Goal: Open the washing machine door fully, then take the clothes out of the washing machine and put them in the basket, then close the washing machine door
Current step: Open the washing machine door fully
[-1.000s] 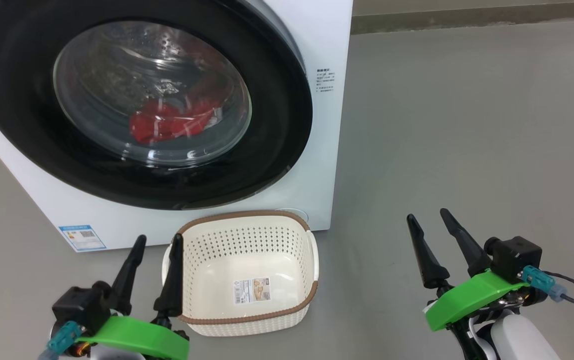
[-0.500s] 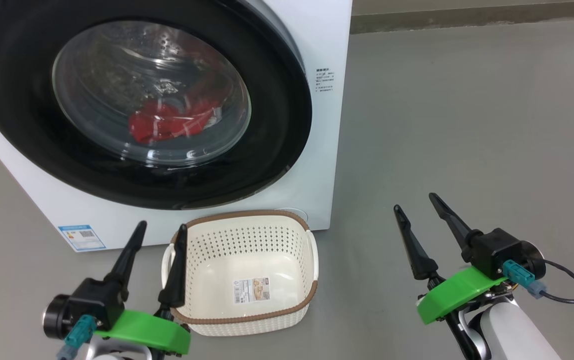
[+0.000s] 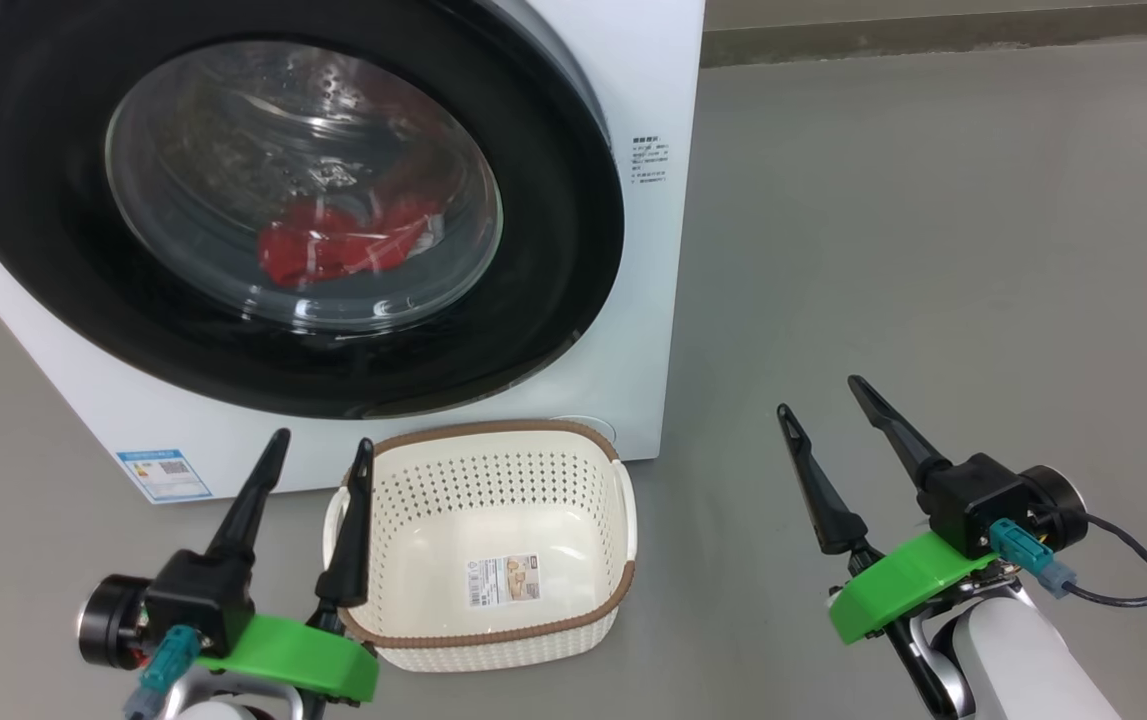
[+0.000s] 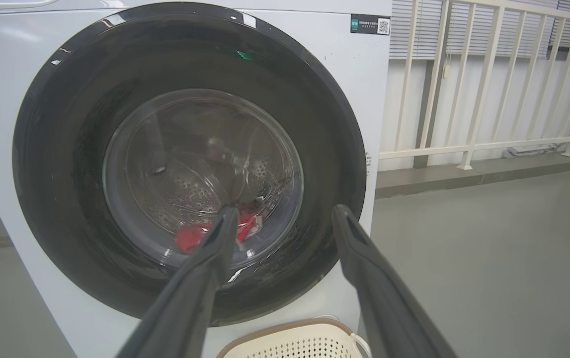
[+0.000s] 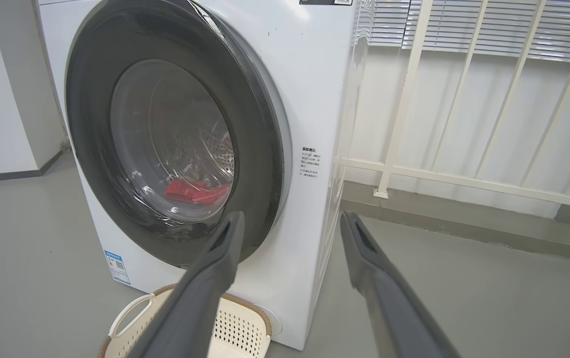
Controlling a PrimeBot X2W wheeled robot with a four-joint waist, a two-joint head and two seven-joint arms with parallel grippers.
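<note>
Hovering well above the grey floor [image 3: 933,250], the left gripper [image 3: 323,437] had its two dark fingers spread wide with nothing between them. The right gripper [image 3: 818,394] was also spread and empty, fingers tilted toward the machine.

The basket [image 3: 493,429] sat on the floor just right of the left gripper. That gripper's right finger overlapped the basket's left handle in the head view; contact could not be told. The basket was upright with a sticker [image 3: 505,580] on its bottom, and it was well apart to the left of the right gripper.

Just beyond the left gripper's tips stood the washing machine [image 3: 653,300], with a blue label [image 3: 163,475] at its lower corner ahead-left of that gripper. The basket's far rim sat close against the machine's front.

The washing machine door [image 3: 553,250] was closed against the front, straight ahead of the left gripper and ahead-left of the right gripper. The clothes [image 3: 333,250] lay red behind the glass, low in the drum. In the left wrist view they showed just past the left finger's tip.

Farthest out, a white railing [image 4: 468,99] ran beyond the machine, ahead-right of both grippers.
</note>
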